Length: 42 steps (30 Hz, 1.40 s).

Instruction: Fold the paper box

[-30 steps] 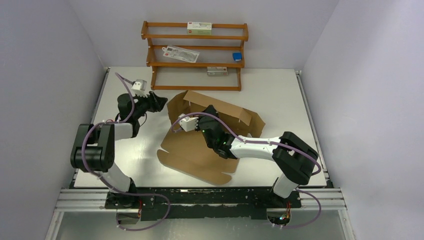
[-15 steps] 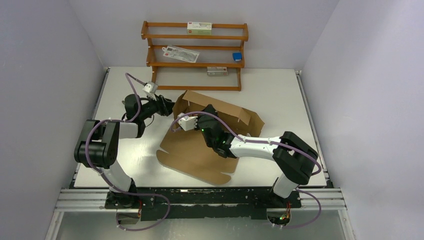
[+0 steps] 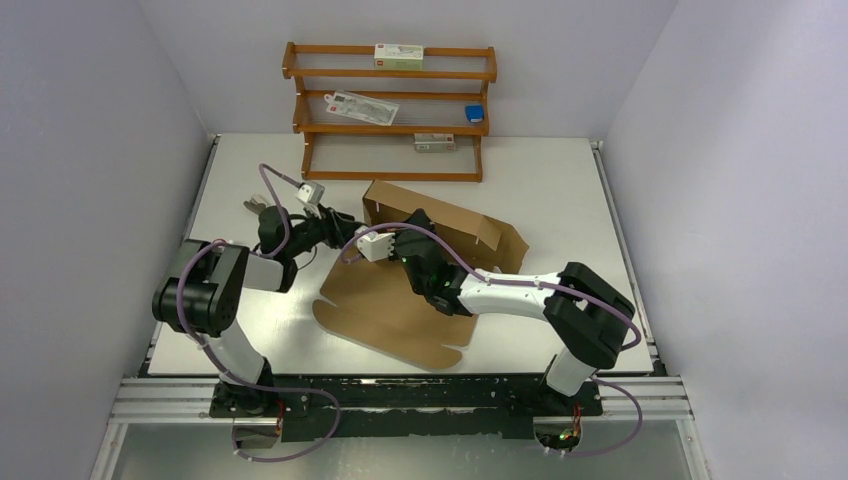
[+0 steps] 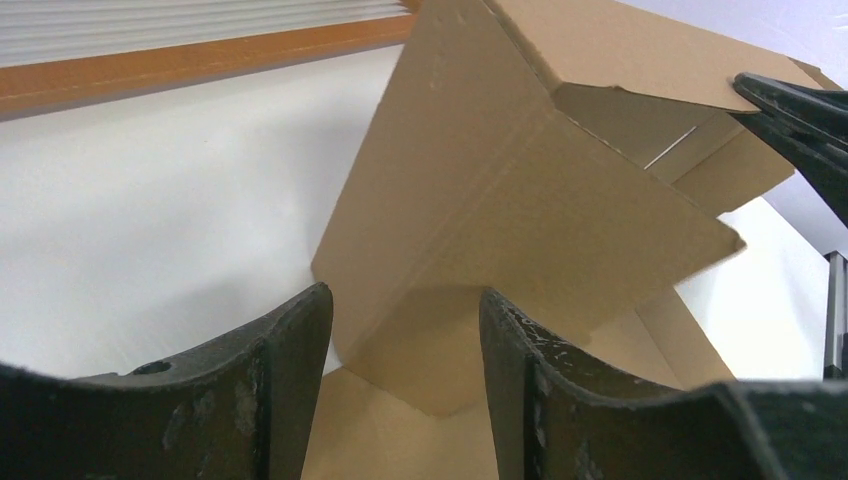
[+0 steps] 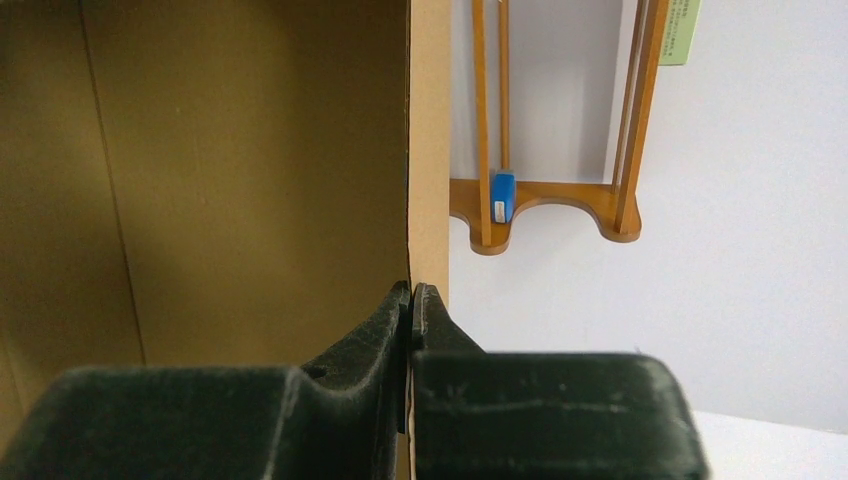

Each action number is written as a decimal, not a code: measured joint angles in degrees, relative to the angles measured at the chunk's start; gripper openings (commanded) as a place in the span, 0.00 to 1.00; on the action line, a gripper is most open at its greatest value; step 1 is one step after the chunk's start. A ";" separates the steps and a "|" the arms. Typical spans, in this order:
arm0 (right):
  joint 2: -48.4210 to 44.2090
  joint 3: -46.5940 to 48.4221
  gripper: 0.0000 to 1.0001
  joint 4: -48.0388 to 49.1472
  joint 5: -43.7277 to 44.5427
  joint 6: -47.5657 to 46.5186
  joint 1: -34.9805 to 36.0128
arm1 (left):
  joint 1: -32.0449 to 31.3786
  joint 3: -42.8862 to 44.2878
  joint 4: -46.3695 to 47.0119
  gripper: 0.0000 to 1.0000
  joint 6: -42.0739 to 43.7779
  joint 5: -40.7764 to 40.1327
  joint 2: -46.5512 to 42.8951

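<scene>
The paper box (image 3: 390, 300) is a brown cardboard sheet lying mid-table, its far side panels raised upright (image 3: 440, 215). My right gripper (image 3: 418, 222) is shut on the raised cardboard wall; in the right wrist view the jaws (image 5: 411, 295) pinch the panel's edge (image 5: 428, 150). My left gripper (image 3: 345, 222) is open at the box's left end, next to a folded-in side flap. In the left wrist view the flap (image 4: 520, 200) stands just beyond the open fingers (image 4: 290, 370), with the flat sheet below; contact cannot be told.
A wooden rack (image 3: 390, 110) with small packets and a blue item stands at the table's far edge, also in the right wrist view (image 5: 545, 200). The white table (image 3: 560, 180) is walled on three sides.
My left gripper has moved right, from apart on the left up to the box's left end. The left side flap has swung inward and upright. The right gripper has held still.
</scene>
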 measured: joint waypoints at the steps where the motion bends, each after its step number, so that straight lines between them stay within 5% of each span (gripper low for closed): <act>1: 0.00 0.00 0.03 -0.02 0.00 0.07 0.02 | -0.33 0.02 0.09 0.61 0.02 -0.02 0.17; 26: 0.31 4.63 0.02 -9.70 -1.22 4.22 0.81 | -6.01 2.43 6.36 0.60 3.34 -6.62 6.03; 42: 0.26 6.80 0.02 -14.71 -3.06 7.15 0.81 | -8.31 4.92 10.97 0.42 3.08 -15.37 9.62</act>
